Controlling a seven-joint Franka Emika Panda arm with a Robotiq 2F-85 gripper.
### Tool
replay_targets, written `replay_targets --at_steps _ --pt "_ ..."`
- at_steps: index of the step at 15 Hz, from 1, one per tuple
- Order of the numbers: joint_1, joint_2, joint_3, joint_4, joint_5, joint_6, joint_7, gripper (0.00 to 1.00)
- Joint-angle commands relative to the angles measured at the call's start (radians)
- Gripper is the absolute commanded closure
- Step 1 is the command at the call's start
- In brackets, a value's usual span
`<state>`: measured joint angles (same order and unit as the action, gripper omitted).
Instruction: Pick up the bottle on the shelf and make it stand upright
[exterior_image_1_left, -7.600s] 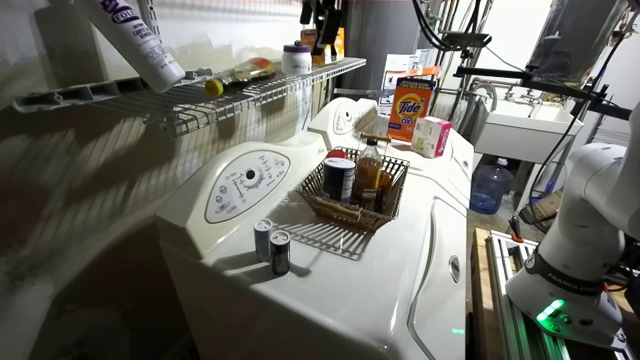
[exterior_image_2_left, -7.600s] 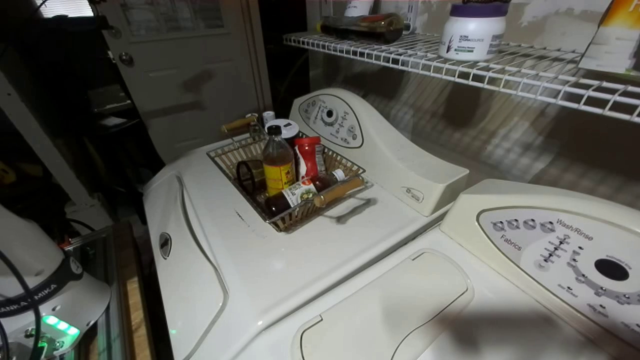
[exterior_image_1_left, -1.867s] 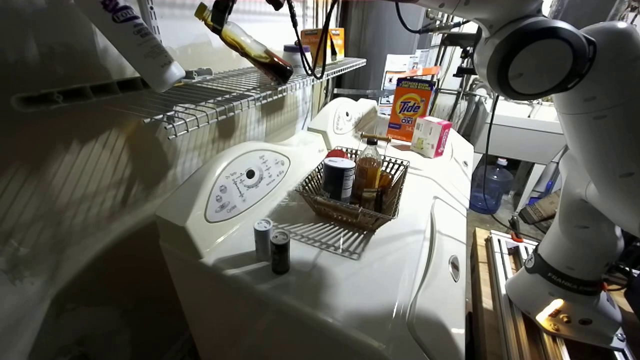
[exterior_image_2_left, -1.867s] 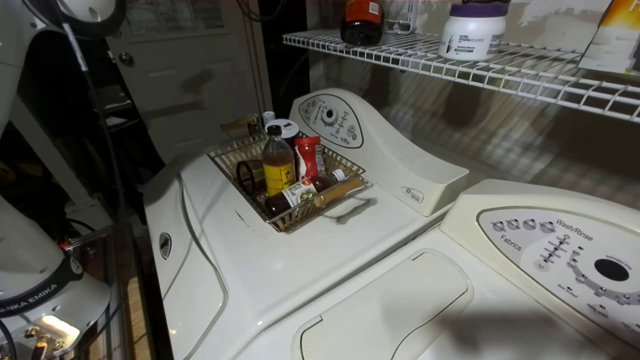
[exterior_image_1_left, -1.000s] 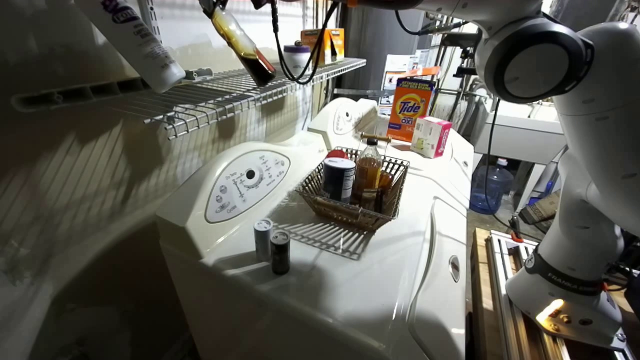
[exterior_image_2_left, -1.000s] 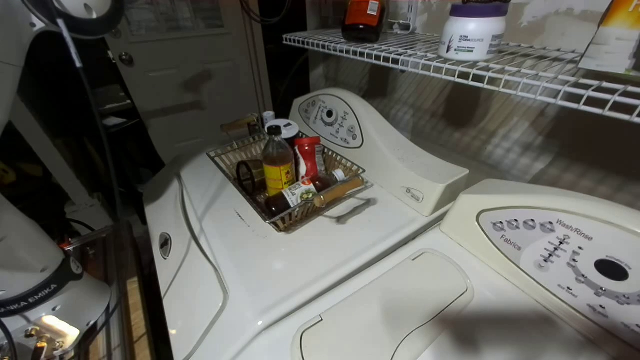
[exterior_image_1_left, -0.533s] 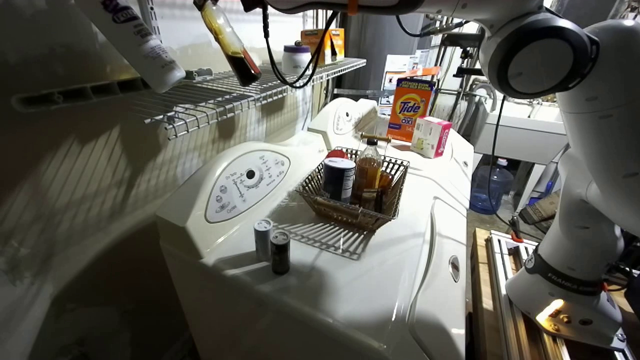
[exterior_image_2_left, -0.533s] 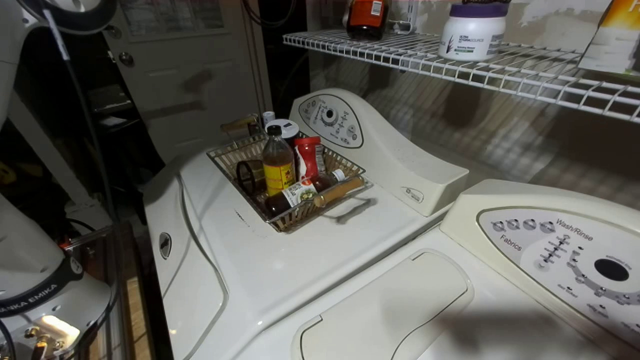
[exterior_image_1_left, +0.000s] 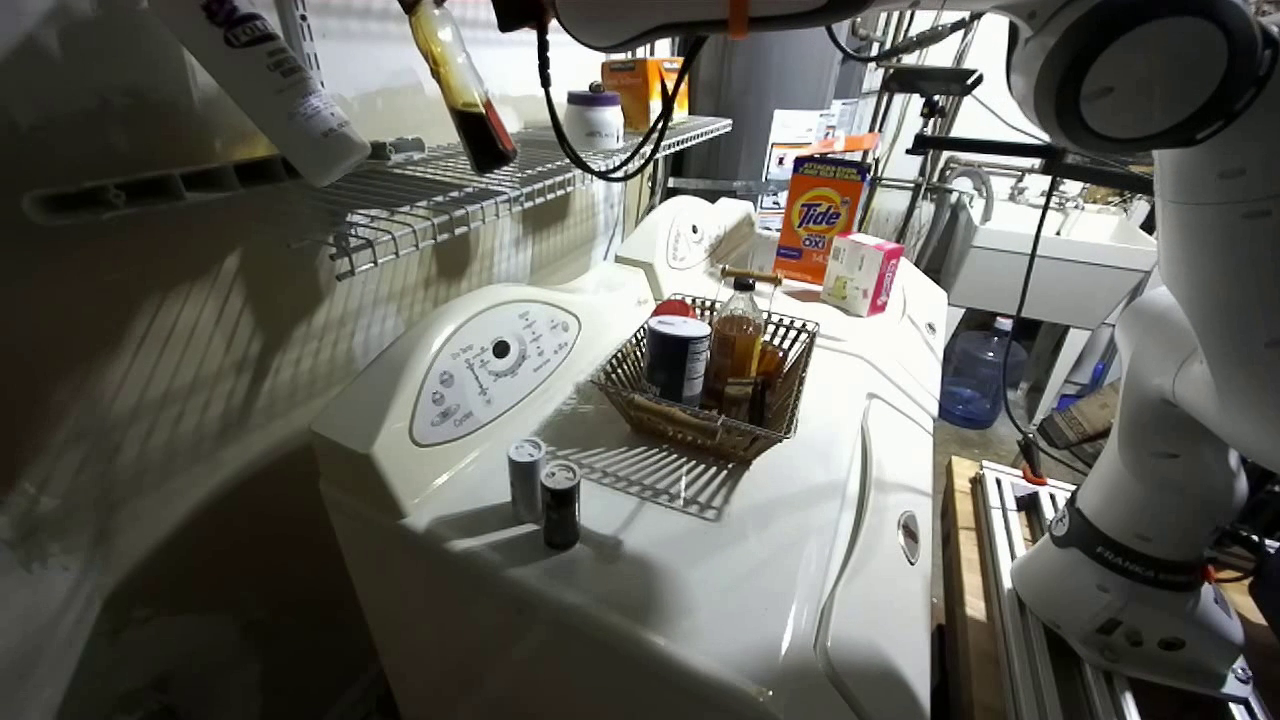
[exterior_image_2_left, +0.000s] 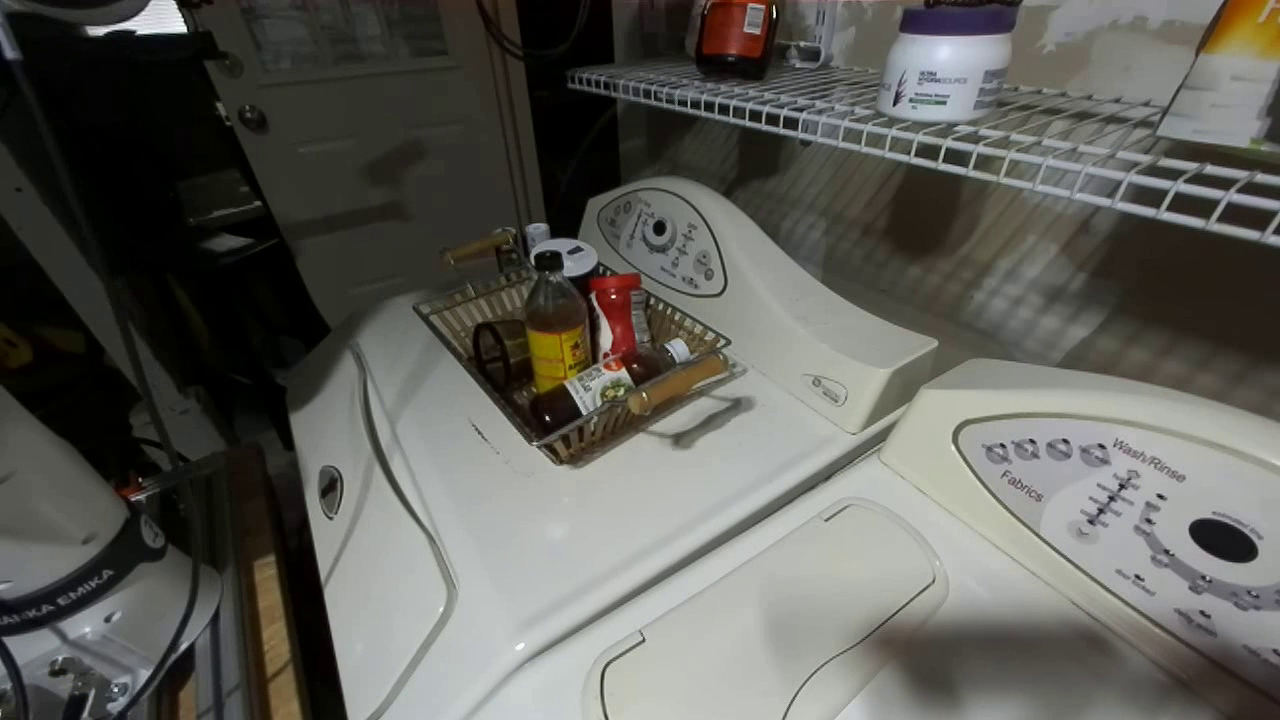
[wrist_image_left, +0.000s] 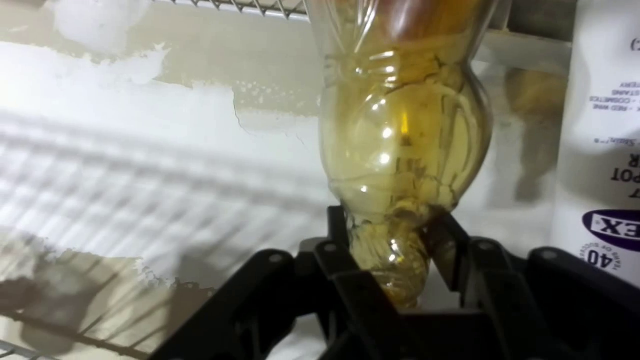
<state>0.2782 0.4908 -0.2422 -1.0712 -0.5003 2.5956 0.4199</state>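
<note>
The slim bottle (exterior_image_1_left: 467, 90), dark at its lower body and yellowish above, leans over the white wire shelf (exterior_image_1_left: 430, 210) with its neck up and base lower right. In another exterior view, the bottle's base (exterior_image_2_left: 738, 40) and red-orange label show over the shelf (exterior_image_2_left: 850, 110); whether the base touches the wires I cannot tell. My gripper (wrist_image_left: 390, 225) is shut around the yellowish neck, a finger on each side, in the wrist view. There the bottle (wrist_image_left: 405, 130) appears upside down. Its cap is hidden, and in both exterior views the gripper lies almost wholly beyond the top edge.
A large white bottle with purple print (exterior_image_1_left: 285, 95) stands left of the held bottle. A purple-lidded white jar (exterior_image_2_left: 945, 75) and an orange box (exterior_image_1_left: 640, 90) are farther along. Arm cables (exterior_image_1_left: 610, 172) loop before the jar. A wire basket (exterior_image_1_left: 670, 420) sits on the dryer below.
The bottle lay on its side on the shelf; it was then gripped, raised by the neck and swung steeper, shifting left. During the last half second it barely moves, while the arm's elbow shifts right.
</note>
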Motion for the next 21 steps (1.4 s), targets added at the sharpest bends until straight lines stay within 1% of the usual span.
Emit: replay_targets --at_steps 1,3,7,14,21 --pt "0.044 -0.132 -0.035 -0.222 -0.073 0.086 0.091 0.81" --pt "0.057 -0.167 -0.045 -0.286 -0.108 0.14 0.112 0.81" --pt "0.081 -0.224 -0.076 -0.382 -0.176 0.199 0.174 0.81" --pt "0.106 -0.296 -0.094 -0.472 -0.211 0.174 0.258 0.81" --pt "0.113 -0.303 -0.101 -0.501 -0.237 0.176 0.366 0.81"
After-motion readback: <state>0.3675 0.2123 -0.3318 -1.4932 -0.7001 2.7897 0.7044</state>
